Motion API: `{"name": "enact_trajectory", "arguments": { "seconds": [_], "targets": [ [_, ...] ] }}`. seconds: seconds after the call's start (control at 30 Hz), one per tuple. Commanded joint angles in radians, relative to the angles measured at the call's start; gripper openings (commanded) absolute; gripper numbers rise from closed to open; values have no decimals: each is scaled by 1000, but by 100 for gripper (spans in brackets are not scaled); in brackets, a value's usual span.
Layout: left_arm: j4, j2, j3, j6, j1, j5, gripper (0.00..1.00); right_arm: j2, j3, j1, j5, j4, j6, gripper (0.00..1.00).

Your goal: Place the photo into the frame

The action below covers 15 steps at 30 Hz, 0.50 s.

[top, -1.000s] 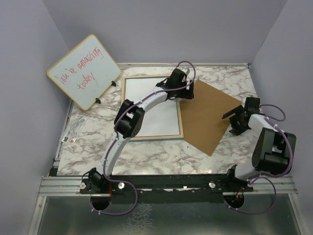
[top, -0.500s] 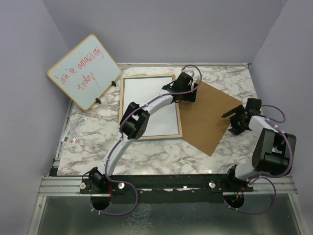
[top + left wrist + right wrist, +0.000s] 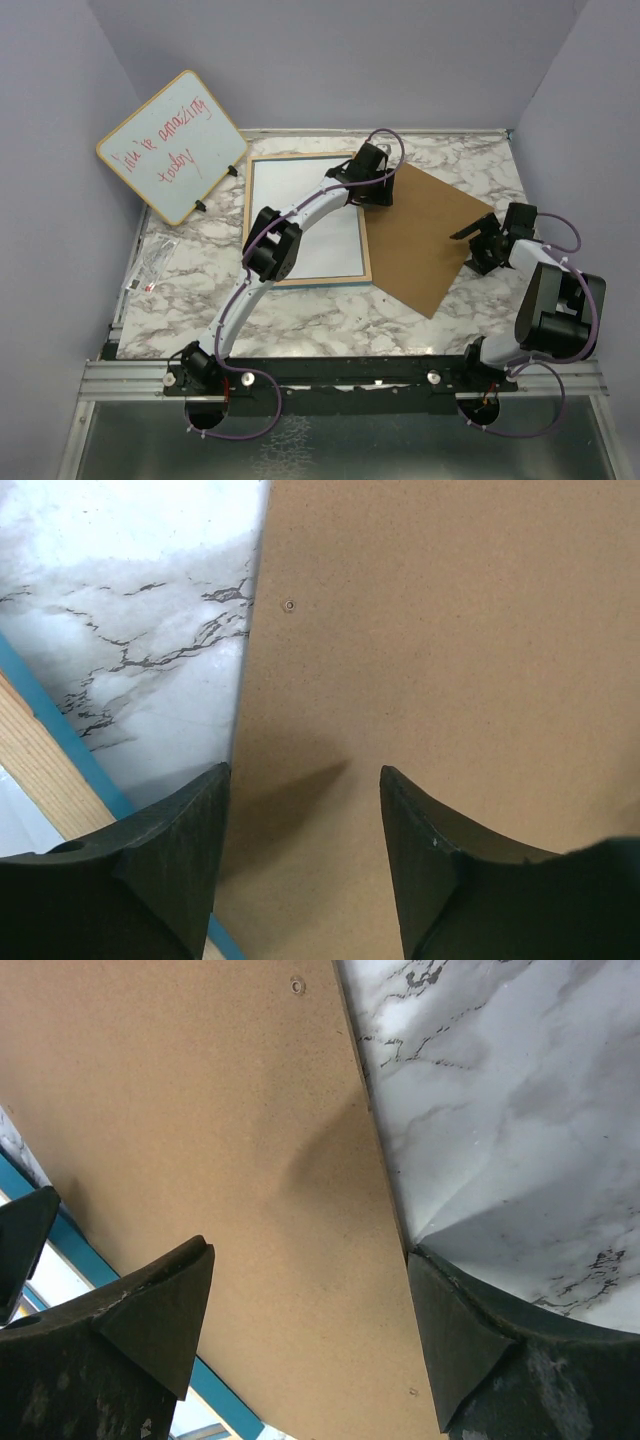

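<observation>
Brown fibreboard is the risk here. The backing board (image 3: pixel 425 240) lies flat and skewed on the counter (image 3: pixel 330 315), right of centre, and its left edge meets the right rail of the frame (image 3: pixel 247 215). I cannot tell whether it touches that rail or overlaps it.

The frame lies wood-side up, left of centre towards the far edge. The photo (image 3: pixel 285 185) sits inside it with its white reverse showing.

A thin board lying flat offers little to pinch, so fingers closing on its edge would likely skid. A dragged board could also catch the rail, nudge the frame and knock the loose photo askew.

The left arm reaches long across the frame, wrist bent down. The left gripper (image 3: pixel 303 775) is spread and holds nothing; one finger hangs over the board's left edge and the other over the board itself.

The right arm is folded close to its base. The right gripper (image 3: pixel 310 1250) is spread wide and empty above the board's right edge.
</observation>
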Motion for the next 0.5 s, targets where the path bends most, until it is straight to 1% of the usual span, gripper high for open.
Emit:
{"name": "enact_trajectory", "arguments": {
  "seconds": [0.0, 0.17, 0.23, 0.27, 0.37, 0.47],
  "targets": [
    [-89, 51, -4, -51, -30, 292, 60, -66, 7, 9, -76, 52, -2, 81],
    [-35, 25, -5, -53, -48, 388, 57, -136, 99, 9, 30, -28, -33, 80],
    [-13, 16, -4, -32, -56, 466, 56, -141, 143, 9, 99, -86, -44, 80],
    [-9, 9, -6, -30, -60, 475, 56, -135, 163, 9, 121, -127, -53, 80],
    [14, -7, -22, -25, -66, 495, 56, -104, 200, 9, 147, -176, -74, 80],
    [29, -6, -35, -40, -66, 510, 56, -91, 190, 9, 142, -169, -70, 79]
  ]
}}
